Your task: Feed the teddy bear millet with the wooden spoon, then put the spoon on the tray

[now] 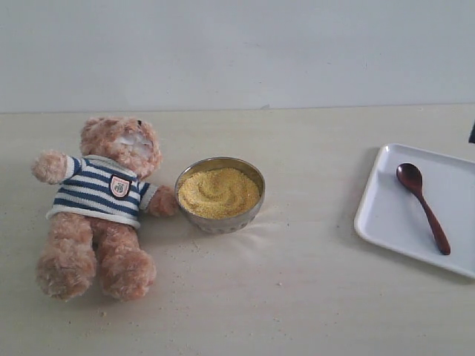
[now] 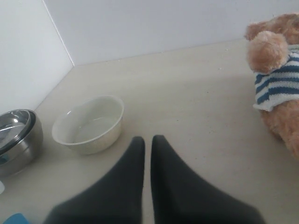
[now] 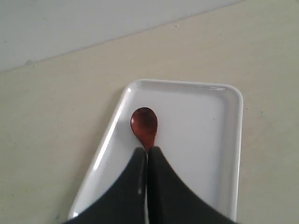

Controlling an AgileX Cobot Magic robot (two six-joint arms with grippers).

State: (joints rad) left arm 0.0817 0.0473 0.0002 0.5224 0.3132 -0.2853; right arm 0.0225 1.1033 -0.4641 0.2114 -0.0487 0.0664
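Note:
The teddy bear lies on its back at the table's left, one paw against the metal bowl heaped with millet. The wooden spoon lies on the white tray at the right, with no gripper touching it in the exterior view. In the right wrist view my right gripper is shut and empty above the tray; its fingers hide the handle of the spoon. My left gripper is shut over bare table, with the bear off to one side.
The left wrist view shows an empty white ceramic bowl and a lidded steel bowl near the wall corner. Loose grains are scattered on the table around the millet bowl. A dark arm part peeks in at the right edge.

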